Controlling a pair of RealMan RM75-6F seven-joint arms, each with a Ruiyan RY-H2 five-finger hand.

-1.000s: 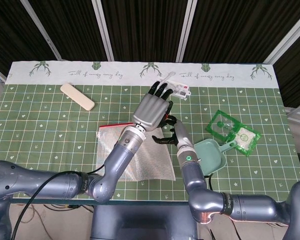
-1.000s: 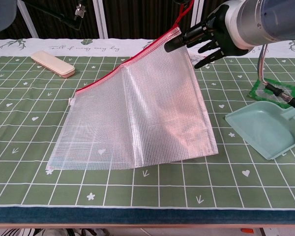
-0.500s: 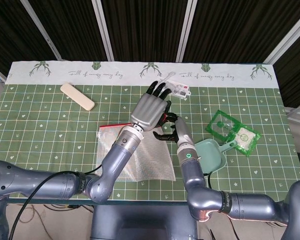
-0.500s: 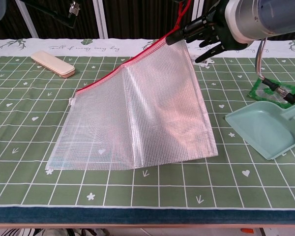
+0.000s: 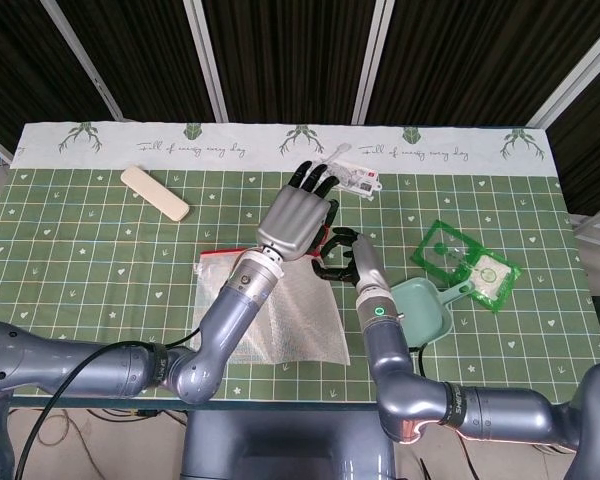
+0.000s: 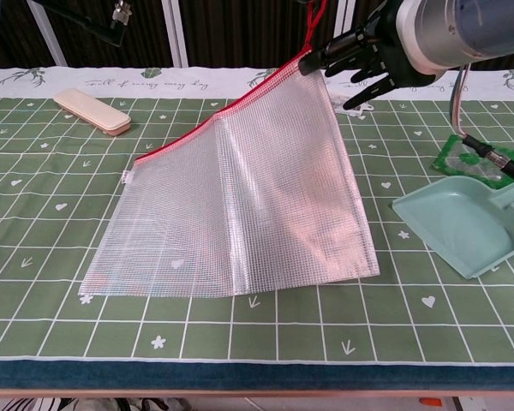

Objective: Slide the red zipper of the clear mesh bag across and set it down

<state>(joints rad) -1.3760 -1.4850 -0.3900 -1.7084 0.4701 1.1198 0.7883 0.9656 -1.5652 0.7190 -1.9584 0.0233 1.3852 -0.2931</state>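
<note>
Covering the table is a green gridded cloth [image 6: 60, 257], and on it the clear mesh bag [image 6: 240, 205] lies with its lower edge down while its top right corner is lifted. The right hand [image 6: 360, 60] grips that raised corner by the red zipper [image 6: 240, 103]. The left hand [image 5: 298, 212] hangs above with fingers spread, seemingly holding nothing. A teal dustpan [image 6: 463, 223] sits right; a beige case [image 6: 91, 111] left.

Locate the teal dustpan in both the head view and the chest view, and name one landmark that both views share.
Head view: teal dustpan lies lower right of centre, beside the right forearm.
Chest view: teal dustpan sits at the right edge, right of the clear mesh bag.
Shared landmark: the beige case at the table's far left.
</note>
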